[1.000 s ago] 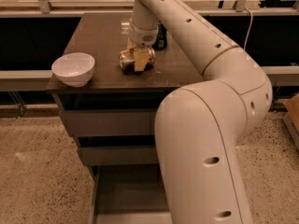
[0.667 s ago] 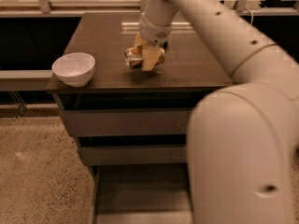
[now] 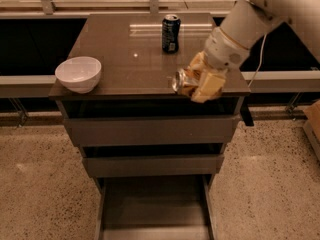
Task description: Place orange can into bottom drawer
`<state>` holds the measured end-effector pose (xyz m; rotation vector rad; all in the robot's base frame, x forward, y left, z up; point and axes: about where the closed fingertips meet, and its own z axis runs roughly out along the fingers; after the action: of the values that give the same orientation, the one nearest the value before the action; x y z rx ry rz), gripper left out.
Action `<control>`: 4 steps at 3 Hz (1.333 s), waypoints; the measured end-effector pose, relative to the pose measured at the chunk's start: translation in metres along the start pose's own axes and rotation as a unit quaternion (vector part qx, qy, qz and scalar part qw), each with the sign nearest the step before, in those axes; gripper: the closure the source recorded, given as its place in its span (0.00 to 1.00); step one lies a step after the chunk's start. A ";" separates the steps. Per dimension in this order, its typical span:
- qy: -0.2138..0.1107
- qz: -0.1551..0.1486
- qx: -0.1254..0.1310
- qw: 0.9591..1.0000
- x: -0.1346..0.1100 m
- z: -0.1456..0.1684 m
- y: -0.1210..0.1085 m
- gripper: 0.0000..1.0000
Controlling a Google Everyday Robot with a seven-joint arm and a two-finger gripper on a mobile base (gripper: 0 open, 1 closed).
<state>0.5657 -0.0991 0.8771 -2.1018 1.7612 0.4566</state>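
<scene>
1. Carried toward 5 o'clock since 0.7 s ago, the gripper (image 3: 201, 85) has left the middle of the tabletop (image 3: 120, 49) and now hangs over its front-right edge.
2. Its pale jaws are clamped on the orange can (image 3: 181, 81), which lies tilted on its side with the silver end facing 9 o'clock.
3. That puts the orange can at about 5 o'clock on the tabletop, right at the front lip and above the cabinet's drawer fronts.
4. The white arm (image 3: 250, 21) reaches down to it from 2 o'clock.
5. With the arm swung aside, a dark blue can (image 3: 170, 32) now shows upright at 12 o'clock on the tabletop, well apart from the gripper.
6. A white bowl (image 3: 78, 74) sits where it was, at 8 o'clock near the front-left corner.
7. Below, the two upper drawers (image 3: 150, 130) are shut, while the bottom drawer (image 3: 155, 209) stands pulled out toward 6 o'clock, its flat floor showing bare over the speckled floor (image 3: 40, 174).
</scene>
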 end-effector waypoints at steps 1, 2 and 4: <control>-0.015 0.081 -0.026 0.996 0.038 0.037 0.039 1.00; -0.022 0.166 0.008 0.986 0.091 0.093 0.083 1.00; -0.076 0.192 -0.007 0.979 0.094 0.139 0.075 1.00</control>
<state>0.5058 -0.1270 0.7056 -1.6819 2.0764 0.7137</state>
